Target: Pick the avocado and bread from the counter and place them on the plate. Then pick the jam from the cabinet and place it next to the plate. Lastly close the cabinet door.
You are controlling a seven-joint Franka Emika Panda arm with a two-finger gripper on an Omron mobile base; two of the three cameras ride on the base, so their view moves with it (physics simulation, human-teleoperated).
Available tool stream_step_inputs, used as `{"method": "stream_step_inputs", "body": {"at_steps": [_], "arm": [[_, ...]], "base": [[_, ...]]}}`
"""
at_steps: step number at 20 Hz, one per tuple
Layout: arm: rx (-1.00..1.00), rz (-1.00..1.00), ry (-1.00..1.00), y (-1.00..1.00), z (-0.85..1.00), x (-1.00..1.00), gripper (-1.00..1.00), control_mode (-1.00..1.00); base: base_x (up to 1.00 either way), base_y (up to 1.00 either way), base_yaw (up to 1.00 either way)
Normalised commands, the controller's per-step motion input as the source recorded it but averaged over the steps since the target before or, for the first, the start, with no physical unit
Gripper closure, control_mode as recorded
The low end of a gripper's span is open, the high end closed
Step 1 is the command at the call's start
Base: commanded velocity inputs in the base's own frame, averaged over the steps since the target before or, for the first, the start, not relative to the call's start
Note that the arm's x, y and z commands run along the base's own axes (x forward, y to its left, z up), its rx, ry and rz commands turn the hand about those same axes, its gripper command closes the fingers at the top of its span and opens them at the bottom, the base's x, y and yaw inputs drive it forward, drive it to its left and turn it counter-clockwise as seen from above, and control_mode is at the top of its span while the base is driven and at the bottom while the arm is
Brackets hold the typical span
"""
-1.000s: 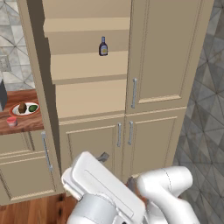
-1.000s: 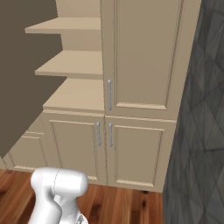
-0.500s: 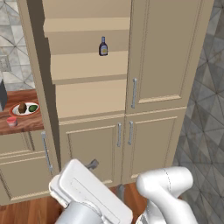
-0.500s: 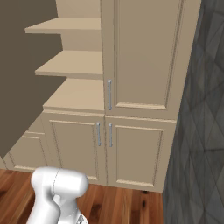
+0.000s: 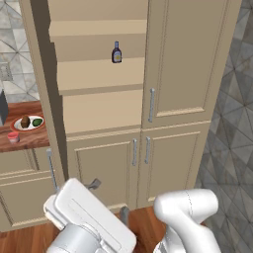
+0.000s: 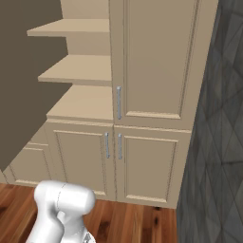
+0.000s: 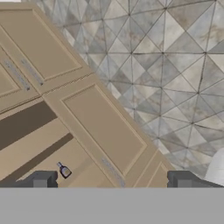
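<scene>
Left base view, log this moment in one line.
plate: avocado, bread on it | jam: beside plate | cabinet door: open | hand: open, empty

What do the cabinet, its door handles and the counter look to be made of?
The cabinet looks like painted or laminated wood: flat beige, matte, no grain, with recessed panels on its doors. The handles look like brushed metal: slim grey bars with a pale sheen. The counter looks like stained wood or wood-look laminate: reddish-brown with faint grain streaks. As everything is rendered, these are appearances only.
</scene>
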Motion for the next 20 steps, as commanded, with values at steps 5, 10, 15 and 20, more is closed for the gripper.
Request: {"method": "stream_step_inputs", "body": {"at_steps": [5, 10, 15, 20], "arm": [[0.00, 0.00, 0.00, 0.08, -0.06, 0.25, -1.00, -1.00], [0.00, 0.00, 0.00, 0.23, -0.13, 0.24, -1.00, -1.00], [0.00, 0.00, 0.00, 0.24, -0.12, 0.12, -1.00, -1.00], [0.00, 0.00, 0.00, 0.25, -0.13, 0.20, -1.00, -1.00]], "base": [[0.00, 0.00, 0.00], [0.00, 0.00, 0.00], [0.00, 0.00, 0.00], [0.00, 0.00, 0.00]]}}
